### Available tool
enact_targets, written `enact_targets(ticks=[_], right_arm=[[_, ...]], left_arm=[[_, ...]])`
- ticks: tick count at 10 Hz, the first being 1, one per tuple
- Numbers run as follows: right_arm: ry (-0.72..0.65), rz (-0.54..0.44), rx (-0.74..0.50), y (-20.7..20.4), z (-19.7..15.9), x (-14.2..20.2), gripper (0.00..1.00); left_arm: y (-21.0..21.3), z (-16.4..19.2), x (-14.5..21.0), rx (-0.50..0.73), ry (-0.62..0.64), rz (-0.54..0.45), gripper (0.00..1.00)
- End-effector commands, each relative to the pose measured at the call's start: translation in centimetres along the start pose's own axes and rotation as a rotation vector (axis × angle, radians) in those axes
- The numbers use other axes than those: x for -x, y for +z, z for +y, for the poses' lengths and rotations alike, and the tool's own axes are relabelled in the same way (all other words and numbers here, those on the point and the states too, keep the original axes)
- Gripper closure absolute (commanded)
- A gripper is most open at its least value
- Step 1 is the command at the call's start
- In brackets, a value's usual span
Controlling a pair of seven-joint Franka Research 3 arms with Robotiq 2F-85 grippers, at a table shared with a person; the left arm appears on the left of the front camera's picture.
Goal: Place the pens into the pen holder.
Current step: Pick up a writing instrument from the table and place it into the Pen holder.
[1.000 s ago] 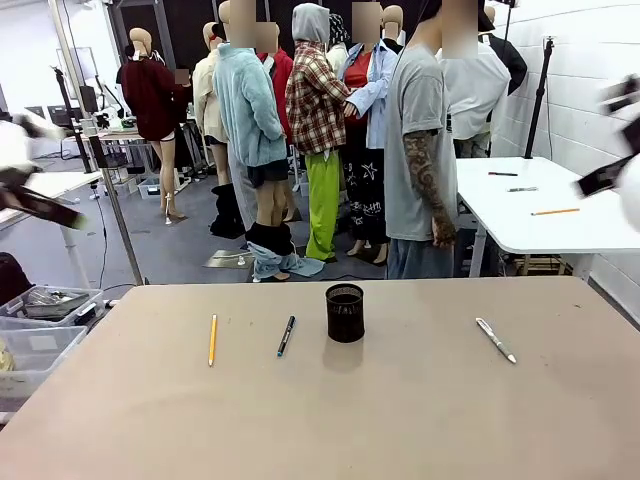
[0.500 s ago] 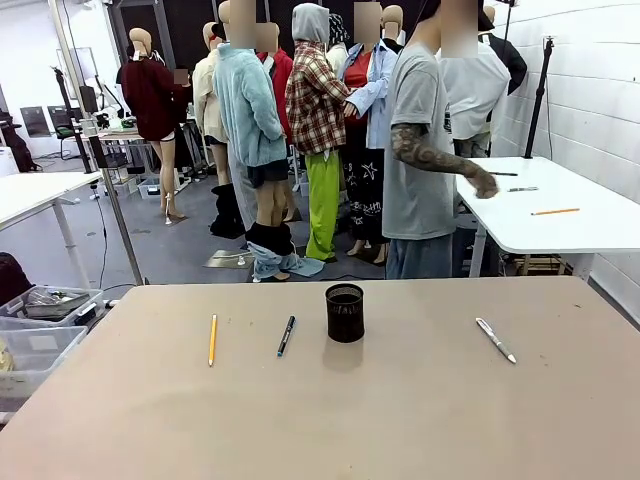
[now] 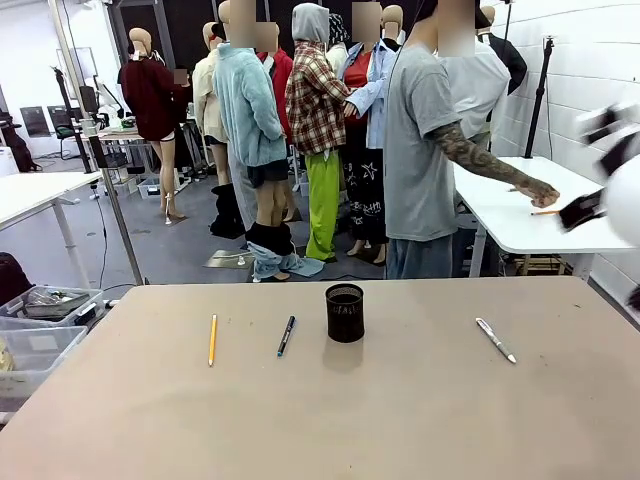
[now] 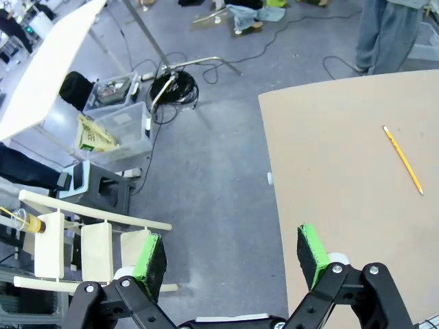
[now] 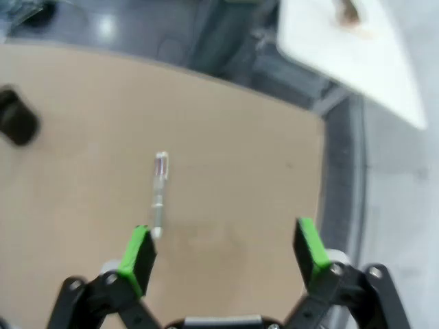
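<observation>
Left gripper [image 4: 230,252]: jaws spread wide, green pads well apart, nothing between them. It hangs above the table's [image 4: 329,178] left edge, one pad over the tabletop and the other over the grey floor [image 4: 206,171]. Right gripper [image 5: 224,247]: likewise released and empty. Its view is blurred. It is above the right part of the table, with the white pen [image 5: 158,195] lying flat just beyond one finger and the holder [image 5: 17,123] a dark smudge farther off. From the front, the three pens lie in a loose row across the middle of the table [image 3: 320,420], all flat and none in the holder [image 3: 345,313]. The pencil [image 3: 212,340] is farthest left. The blue pen [image 3: 286,336] lies between the pencil and the holder, near the holder but apart from it. The white pen [image 3: 496,340] lies well to the right, angled. The holder stands upright at centre, slightly farther back than the pens, touching none of them. The right arm [image 3: 622,195] shows as a motion-blurred white-and-black shape at the right edge, raised above the table. Clear plastic bins [image 3: 40,330] sit on the floor off the far-left corner. Beyond the far edge a person [image 3: 420,150] in a grey shirt stands turned away, one hand [image 3: 542,190] reaching onto a white table [image 3: 590,235] at far right.
</observation>
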State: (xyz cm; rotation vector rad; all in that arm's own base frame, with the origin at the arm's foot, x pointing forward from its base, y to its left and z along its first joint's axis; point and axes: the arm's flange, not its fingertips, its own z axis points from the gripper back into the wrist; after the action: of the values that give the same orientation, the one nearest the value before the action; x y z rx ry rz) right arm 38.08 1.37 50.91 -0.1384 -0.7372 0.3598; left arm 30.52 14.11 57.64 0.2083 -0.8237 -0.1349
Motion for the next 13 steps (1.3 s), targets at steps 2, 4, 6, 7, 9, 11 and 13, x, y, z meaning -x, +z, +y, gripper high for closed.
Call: enact_targets(ticks=[2, 4, 6, 7, 9, 11, 13], right_arm=[[0.114, 0.157, -0.099, -8.6, 4.7, 2.1, 0.00], [0.116, 0.217, -0.149, -12.3, 6.8, 3.2, 0.00], [0.123, 0.229, -0.145, -11.6, 7.2, 3.5, 0.00], [0.123, 0.229, -0.145, -11.6, 7.2, 3.5, 0.00], [0.078, 0.247, -0.071, -11.4, 6.5, 4.0, 0.00], [0.019, 0.323, -0.084, -14.0, 4.4, 2.5, 0.00], [-0.001, 0.388, -0.152, -17.5, 3.3, 1.3, 0.00]], left_arm=[[0.0, 0.1, -0.1, -0.008, 0.000, -0.007, 0.00], [0.0, 0.1, -0.1, -0.008, 0.000, -0.007, 0.00], [0.0, 0.1, -0.1, -0.008, 0.000, -0.007, 0.00], [0.0, 0.1, -0.1, -0.008, 0.000, -0.007, 0.00], [0.0, 0.1, -0.1, -0.008, 0.000, -0.007, 0.00], [0.0, 0.1, -0.1, -0.008, 0.000, -0.007, 0.00], [0.0, 0.1, -0.1, -0.008, 0.000, -0.007, 0.00]])
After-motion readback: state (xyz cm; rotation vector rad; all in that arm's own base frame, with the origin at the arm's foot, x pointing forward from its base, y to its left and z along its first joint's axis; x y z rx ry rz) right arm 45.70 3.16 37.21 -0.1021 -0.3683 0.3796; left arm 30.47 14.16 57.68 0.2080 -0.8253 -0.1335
